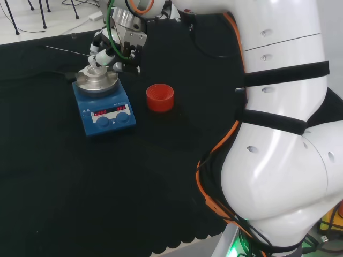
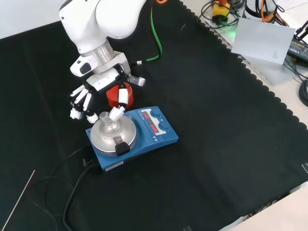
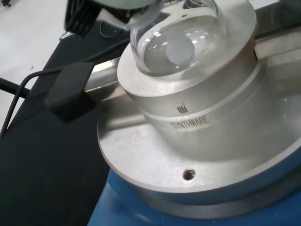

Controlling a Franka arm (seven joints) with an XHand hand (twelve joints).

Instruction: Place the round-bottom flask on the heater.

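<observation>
**Flask seated in heater block**

Round-bottom flask (image 3: 176, 40) sits in the silver block atop the blue heater (image 2: 144, 132). Robot hand (image 2: 96, 103) hovers at its neck, thumb touching, fingers nearly straight. Red ring (image 1: 159, 97) stands beside.

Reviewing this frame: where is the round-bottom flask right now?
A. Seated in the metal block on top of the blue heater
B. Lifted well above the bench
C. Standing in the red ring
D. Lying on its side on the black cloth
A: the round-bottom flask sits with its bulb in the metal block on the heater, with the hand at its neck.
</observation>
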